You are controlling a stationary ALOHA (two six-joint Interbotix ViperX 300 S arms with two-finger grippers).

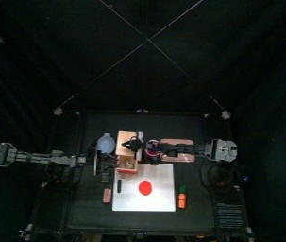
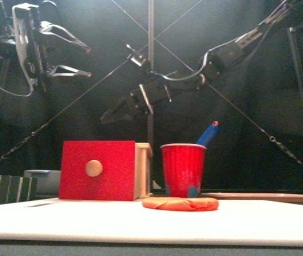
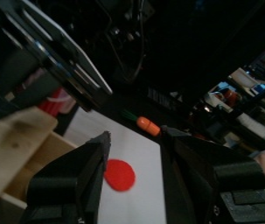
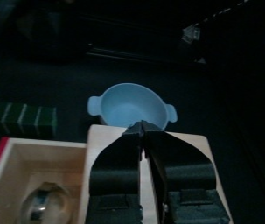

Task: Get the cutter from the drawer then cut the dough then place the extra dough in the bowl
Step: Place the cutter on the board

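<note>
One cutter (image 4: 41,203) | lies in the wooden box's (image 4: 108,138) open drawer (image 4: 12,166) | I judge it light, stiff, slick; take it by the wire handle | right gripper (image 4: 142,129) jaws together, empty, above box | left gripper (image 3: 137,144) jaws apart, near box

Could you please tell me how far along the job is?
Done: the red-fronted drawer of the pale wooden box is open, round metal cutter lying inside. In hand: right gripper hangs shut above the box. Remaining: lifting the cutter, cutting the whole red dough disc, filling the empty blue-grey bowl.
</note>
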